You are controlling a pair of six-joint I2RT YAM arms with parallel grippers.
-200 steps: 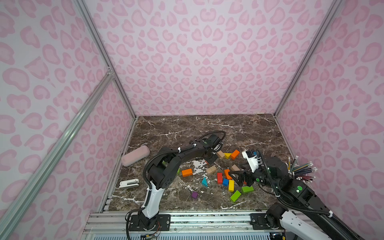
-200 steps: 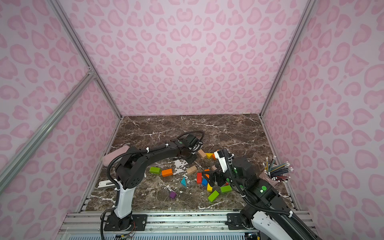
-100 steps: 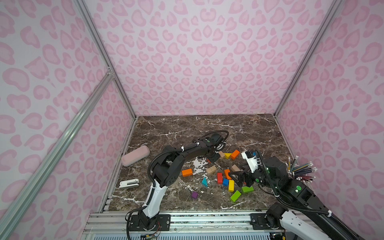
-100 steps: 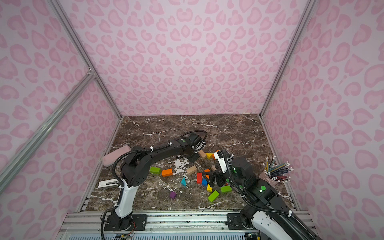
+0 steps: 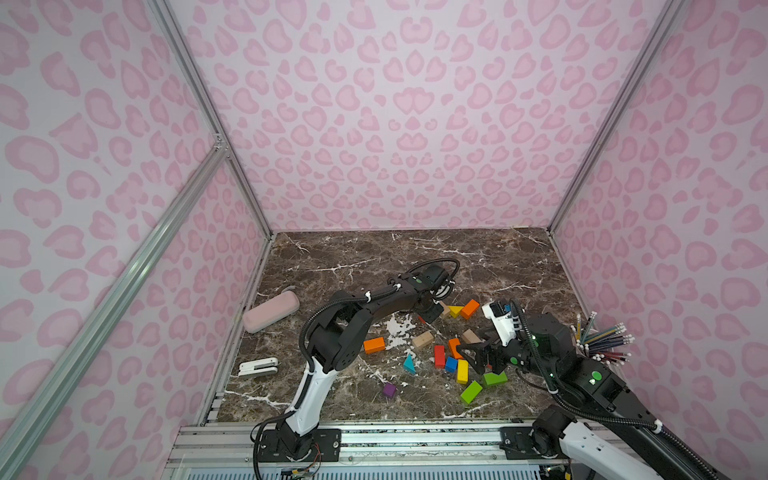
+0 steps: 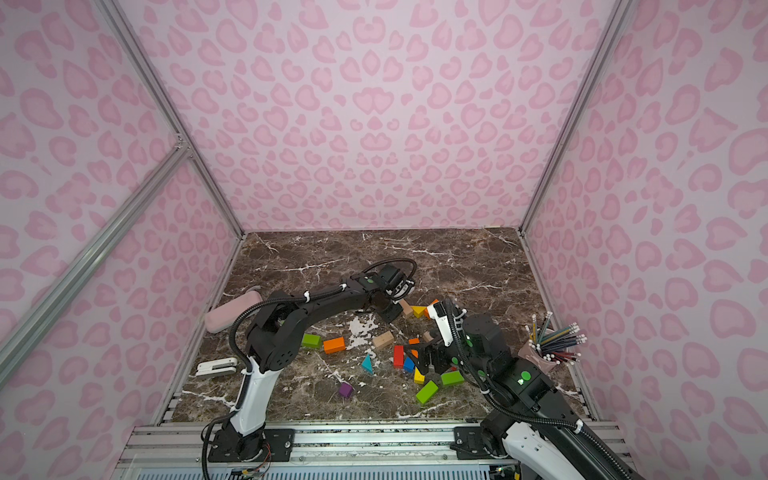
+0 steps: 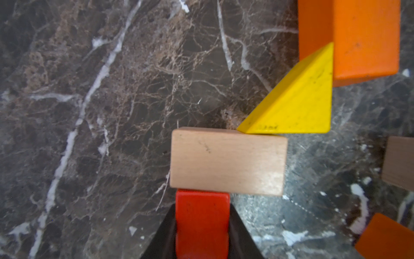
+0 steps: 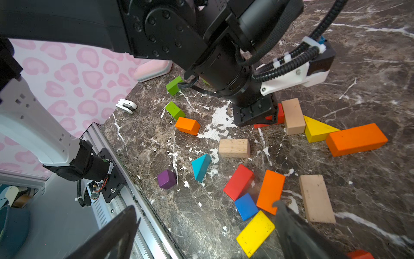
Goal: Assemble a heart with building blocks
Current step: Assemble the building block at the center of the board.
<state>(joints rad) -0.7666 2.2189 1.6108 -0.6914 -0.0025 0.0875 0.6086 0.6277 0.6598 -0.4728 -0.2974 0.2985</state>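
Observation:
Building blocks lie scattered on the marble floor. My left gripper is shut on a red block, whose end touches the long side of a plain wood brick. A yellow wedge and an orange brick continue that row. My right gripper hangs open and empty over a cluster of a red brick, a blue cube, a yellow brick and an orange brick. Left of them are a teal wedge, a purple cube and another wood brick.
A pale pink pouch and a white stapler lie by the left wall. A cup of coloured pencils stands at the right wall. Two green bricks lie near the front edge, and an orange brick sits beside the left arm.
The left arm's elbow has swung a little to the right, while its gripper stays shut on the red block at nearly the same spot. The right arm has not moved.

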